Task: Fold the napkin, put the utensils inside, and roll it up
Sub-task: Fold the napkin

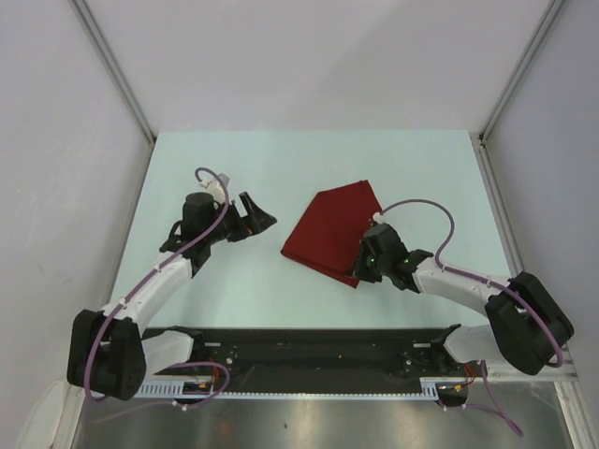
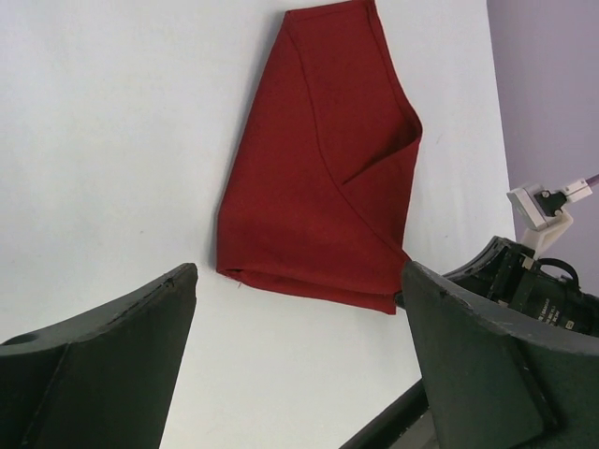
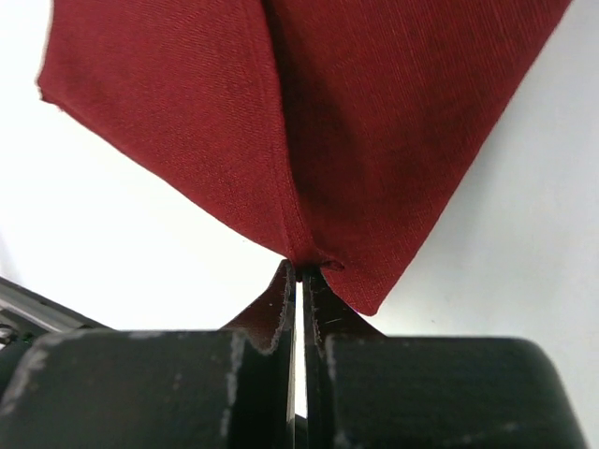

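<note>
White links [image 1: 154,281], purple cables [image 1: 418,200], black left claw [image 1: 260,215] and right claw [image 1: 360,274].

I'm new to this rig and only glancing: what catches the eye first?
A dark red napkin, folded, lies on the middle of the pale table. The right gripper is shut on its near corner; the left gripper hangs open beside it, not touching.

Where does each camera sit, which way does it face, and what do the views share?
Top external: above and behind the bases, looking down on the table; both arms show, left hand open, right hand at the napkin.
Left wrist: behind the left hand, facing the napkin; its open fingers frame the view.
Right wrist: close behind the napkin's corner; its shut fingers pinch it.
Shared: all three show the napkin.
</note>
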You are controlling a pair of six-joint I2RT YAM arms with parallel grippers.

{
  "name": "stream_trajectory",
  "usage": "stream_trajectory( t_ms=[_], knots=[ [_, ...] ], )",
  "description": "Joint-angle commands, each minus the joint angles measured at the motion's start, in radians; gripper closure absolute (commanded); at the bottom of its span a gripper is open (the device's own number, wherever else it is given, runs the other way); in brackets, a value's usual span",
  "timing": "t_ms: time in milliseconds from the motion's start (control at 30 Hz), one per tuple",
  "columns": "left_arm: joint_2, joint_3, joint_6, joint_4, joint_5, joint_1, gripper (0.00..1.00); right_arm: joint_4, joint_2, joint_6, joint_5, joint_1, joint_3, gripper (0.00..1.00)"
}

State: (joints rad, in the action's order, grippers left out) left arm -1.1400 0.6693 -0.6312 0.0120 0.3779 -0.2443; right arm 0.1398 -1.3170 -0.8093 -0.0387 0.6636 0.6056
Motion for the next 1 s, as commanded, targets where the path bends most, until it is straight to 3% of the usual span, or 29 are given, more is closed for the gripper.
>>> stream_trajectory(
  t_ms=[0,267,400,467,500,600,700,967],
  knots=[
    [-0.038,-0.017,-0.012,-0.079,0.006,-0.004,0.06,0.026,0.025,0.012,0.031,-0.002,-0.024,1.0],
    [-0.171,-0.053,-0.013,-0.173,-0.005,-0.068,0.09,0.055,0.05,0.006,0.065,-0.004,-0.044,1.0],
    [-0.283,-0.06,-0.021,-0.216,0.019,-0.108,0.15,0.081,0.058,0.01,0.085,-0.005,-0.043,1.0],
    [-0.309,-0.066,-0.021,-0.233,0.007,-0.128,0.19,0.104,0.077,0.016,0.098,-0.002,-0.035,0.91],
    [-0.323,-0.076,-0.021,-0.242,0.0,-0.133,0.21,0.109,0.088,0.027,0.112,0.002,-0.032,0.8],
    [-0.357,-0.082,-0.028,-0.265,-0.001,-0.139,0.26,0.13,0.143,0.053,0.14,0.02,-0.023,0.61],
    [-0.385,-0.079,-0.033,-0.274,0.009,-0.156,0.29,0.141,0.202,0.085,0.152,0.024,-0.013,0.52],
    [-0.471,-0.1,-0.088,-0.359,0.082,-0.181,0.41,0.118,0.234,0.198,0.143,0.039,0.019,0.46]
  ],
)
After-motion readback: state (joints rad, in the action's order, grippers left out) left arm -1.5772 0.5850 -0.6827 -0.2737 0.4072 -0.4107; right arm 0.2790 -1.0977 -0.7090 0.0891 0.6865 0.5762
